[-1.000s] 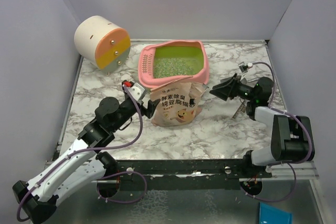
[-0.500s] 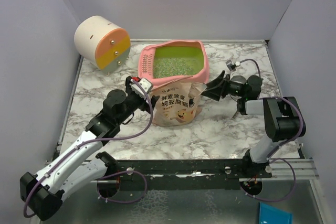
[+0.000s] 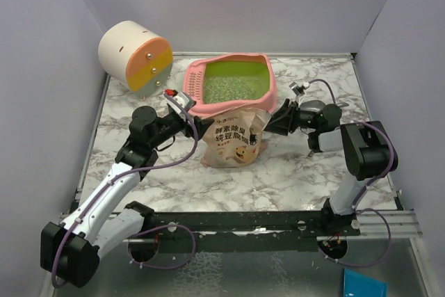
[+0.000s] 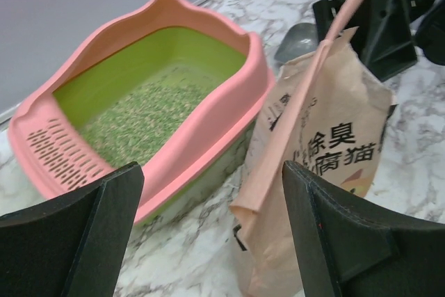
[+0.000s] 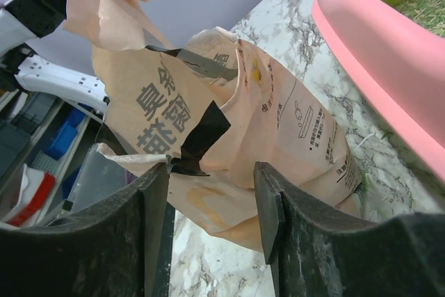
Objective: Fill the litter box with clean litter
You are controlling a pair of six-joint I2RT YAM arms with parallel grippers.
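From the top camera, both arms have closed in since a second ago. My left gripper point(image 3: 189, 116) has swung up from the pouch's left flank towards the box's near-left corner. My right gripper point(image 3: 278, 119) has slid left across the marbled white worktop point(image 3: 292, 172) until it meets the pouch's upper right corner. Nothing else has shifted.

I count one large pink plastic litter box with a lime-green basin point(image 3: 272, 88), at the middle of the worktop's far edge. There is one bed of pale green-grey litter granules point(image 3: 233, 87) inside it, and one beige printed pouch with a cartoon cat point(image 3: 233, 140) standing against its near wall. One cream-and-orange cylinder point(image 3: 135, 55) is by the far left corner.

On the left wrist camera, the left gripper point(image 4: 208, 172) has its jaws spread wide and holds nothing. The litter box point(image 4: 208, 123) and litter point(image 4: 139, 109) lie just ahead, the pouch point(image 4: 334, 130) ahead-right, and one grey scoop point(image 4: 295, 38) shows behind it.

On the right wrist camera, the right gripper point(image 5: 212, 172) straddles the pouch point(image 5: 278, 123). I cannot tell whether it is pinching it. The litter box's rim point(image 5: 375, 39) is to the right.
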